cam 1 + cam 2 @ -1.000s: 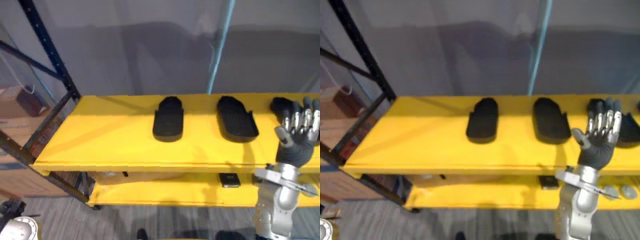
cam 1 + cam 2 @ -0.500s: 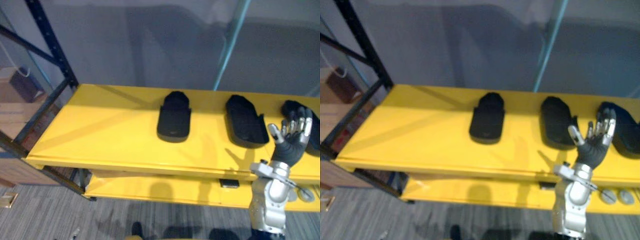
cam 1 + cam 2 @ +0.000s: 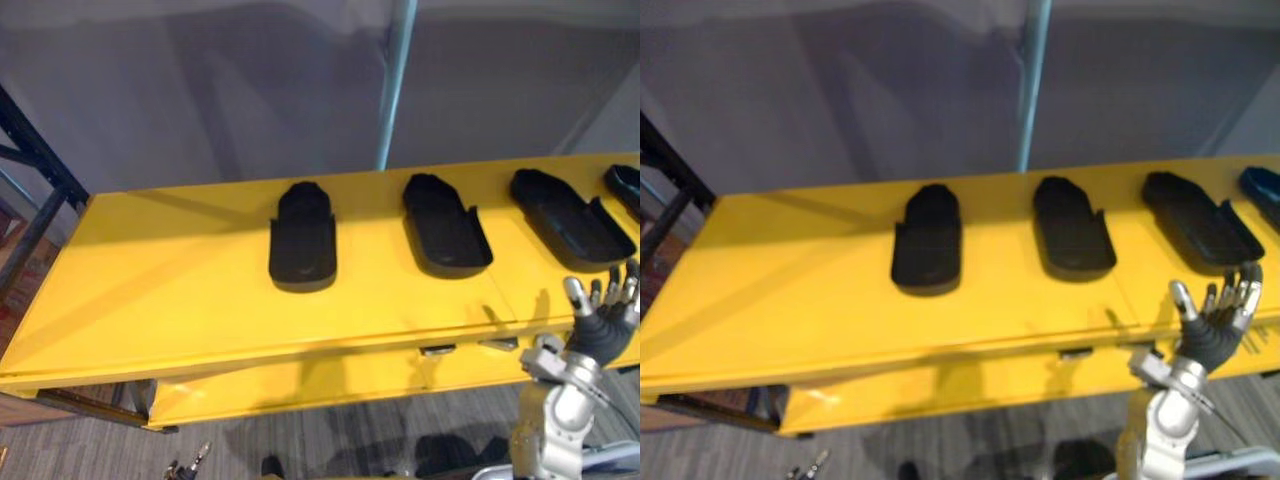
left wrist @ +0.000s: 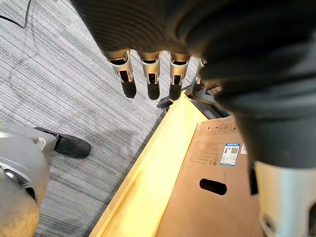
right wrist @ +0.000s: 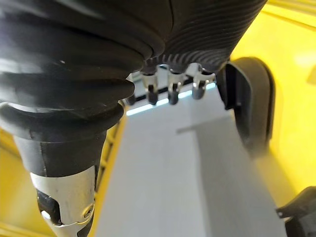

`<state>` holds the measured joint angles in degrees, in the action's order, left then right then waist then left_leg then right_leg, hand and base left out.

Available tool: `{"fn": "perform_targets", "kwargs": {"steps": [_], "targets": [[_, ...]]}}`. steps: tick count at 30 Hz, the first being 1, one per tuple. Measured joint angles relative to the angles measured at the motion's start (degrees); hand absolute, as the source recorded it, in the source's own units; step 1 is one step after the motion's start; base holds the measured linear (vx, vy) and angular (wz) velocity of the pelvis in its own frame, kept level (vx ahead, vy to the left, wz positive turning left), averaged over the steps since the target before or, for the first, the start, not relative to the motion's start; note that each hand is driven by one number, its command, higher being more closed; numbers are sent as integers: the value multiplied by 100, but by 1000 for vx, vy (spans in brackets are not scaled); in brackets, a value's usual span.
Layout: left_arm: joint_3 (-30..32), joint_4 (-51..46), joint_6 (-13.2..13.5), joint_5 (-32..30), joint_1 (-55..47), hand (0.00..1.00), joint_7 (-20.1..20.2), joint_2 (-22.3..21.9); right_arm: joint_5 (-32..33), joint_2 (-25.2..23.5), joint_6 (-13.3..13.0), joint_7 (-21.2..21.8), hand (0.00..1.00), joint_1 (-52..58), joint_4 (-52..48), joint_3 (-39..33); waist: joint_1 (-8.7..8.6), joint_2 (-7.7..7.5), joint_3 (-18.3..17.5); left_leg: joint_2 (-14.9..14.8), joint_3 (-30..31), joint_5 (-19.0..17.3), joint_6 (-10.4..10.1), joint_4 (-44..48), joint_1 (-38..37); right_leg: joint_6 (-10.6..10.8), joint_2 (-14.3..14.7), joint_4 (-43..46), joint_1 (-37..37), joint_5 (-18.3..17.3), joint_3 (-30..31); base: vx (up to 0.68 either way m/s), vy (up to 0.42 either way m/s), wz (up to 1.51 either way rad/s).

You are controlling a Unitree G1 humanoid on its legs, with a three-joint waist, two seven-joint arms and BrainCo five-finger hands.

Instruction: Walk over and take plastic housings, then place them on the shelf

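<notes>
Since half a second earlier my view had swung along the shelf, and the right hand (image 3: 1215, 325) had drawn back off it. The hand stood upright at the front edge, near the right end, fingers straight and spread, holding nothing. The left hand (image 4: 150, 74) hung low over the grey carpet floor (image 4: 59, 89), fingers loose and empty, near a brown cardboard box (image 4: 207, 187).

I judged the step to be clearing the empty right hand from the flat yellow shelf board (image 3: 150, 300) before walking off for another piece. To do that well I would keep the fingers straight. I would bring the arm straight back and down from the front edge, so that nothing caught the lip or nudged the nearest housing (image 3: 570, 220).

The black moulded plastic housings (image 3: 302, 238) lay in a row along the middle and back of the shelf, well apart from one another. Three showed whole, and a fourth (image 3: 625, 185) showed partly towards the right end. Each looked matte black and shaped like a shoe sole, rounded at the back end and squarer at the front. Each was a shallow tray with a raised rim, lying lengthwise from front to back.
</notes>
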<state>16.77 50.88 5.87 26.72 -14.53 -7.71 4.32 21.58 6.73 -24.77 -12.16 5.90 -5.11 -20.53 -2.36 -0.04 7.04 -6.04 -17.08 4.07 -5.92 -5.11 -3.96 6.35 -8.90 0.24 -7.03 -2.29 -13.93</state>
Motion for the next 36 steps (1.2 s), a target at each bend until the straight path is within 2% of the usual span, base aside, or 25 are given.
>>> {"fn": "perform_targets", "kwargs": {"steps": [7, 8, 11, 14, 16, 20, 22, 26, 29, 32, 33, 34, 36], "targets": [[4, 346, -424, -42, 308, 0, 246, -6, 123, 503, 280, 577, 0, -485, 464, 188, 4, -15, -11, 25, 125, -1, 8, 2, -4, -47, 0, 84, -6, -81, 8, 4, -12, 4], [3, 397, -511, -206, 354, 0, 316, -3, 120, 551, 339, 606, 0, -498, 493, 239, 9, -15, -13, 25, 159, -1, 7, 1, -8, -73, -1, 144, -6, -125, 8, 17, -27, 15], [-67, 441, -514, -783, 404, 0, 483, 9, 110, 565, 430, 565, 0, -496, 603, 296, -1, -28, -20, 16, 207, -3, 4, 3, -16, -111, 13, 230, 3, -175, 89, 13, -17, 9], [-388, 441, -513, -1233, 389, 0, 689, 125, 62, 565, 501, 486, 0, -483, 601, 290, -16, -33, -19, -17, -12, -40, -31, 9, -88, -110, 39, 262, 106, -173, 396, 15, 8, -37], [-702, 435, -497, -1682, 474, 0, 851, 232, 60, 565, 503, 443, 0, -316, 595, 97, -83, -63, -20, -54, -263, -103, -49, 24, -198, -105, 71, 307, 199, -169, 671, 17, 8, -56], [-1288, 408, -467, -2060, 668, 0, 1041, 273, 134, 566, 503, 466, 0, -3, 474, -416, -342, -147, -72, -59, -629, -187, -88, 34, -282, -32, 101, 333, 458, -90, 1169, 18, 26, -71], [-1588, 101, -466, -2229, 649, 0, 1075, 236, 240, 533, 507, 595, 0, 156, 151, -551, -455, -207, -72, -89, -1208, -321, -131, 34, -506, -15, 174, 222, 585, 92, 1637, 11, 40, -123], [-1598, -236, -516, -2137, 684, 0, 1002, 194, 243, 514, 506, 986, 0, 296, -286, -515, -502, -305, -134, -119, -1873, -547, -234, 36, -704, -78, 333, -246, 758, 624, 1722, -5, 3, -128], [-1817, -259, -578, -1764, 897, 0, 865, 193, 240, 515, 521, 1036, 0, 296, -427, -408, -632, -375, -149, -77, -2051, -624, -275, 41, -701, -81, 370, -262, 936, 717, 1902, -5, 17, -60], [-1818, -245, -615, -1537, 868, 0, 785, 99, 232, 519, 625, 1086, 0, 294, -536, -231, -614, -367, -137, -170, -1735, -1028, -271, 672, -470, -80, 391, -254, 979, 720, 1921, 46, 2, -26], [-1814, -246, -611, -1528, 837, 0, 787, 56, 235, 540, 654, 1086, 0, 267, -568, -232, -575, -319, -123, -209, -1150, -1310, -152, 1113, -272, -77, 435, -251, 986, 734, 1949, 125, -115, -29], [-1790, -243, -601, -1527, 802, 0, 783, -3, 237, 626, 661, 1087, 0, 220, -565, -186, -460, -191, -74, -291, -478, -1623, -112, 1517, -92, -79, 546, -234, 988, 756, 2041, 103, -125, -33], [-1775, -237, -551, -1527, 697, 0, 782, -32, 234, 712, 738, 1082, 0, 46, -490, 86, -383, -95, 0, -319, 161, -1912, 69, 2028, 142, -105, 622, -195, 1013, 789, 2102, 30, -33, -36]]}}
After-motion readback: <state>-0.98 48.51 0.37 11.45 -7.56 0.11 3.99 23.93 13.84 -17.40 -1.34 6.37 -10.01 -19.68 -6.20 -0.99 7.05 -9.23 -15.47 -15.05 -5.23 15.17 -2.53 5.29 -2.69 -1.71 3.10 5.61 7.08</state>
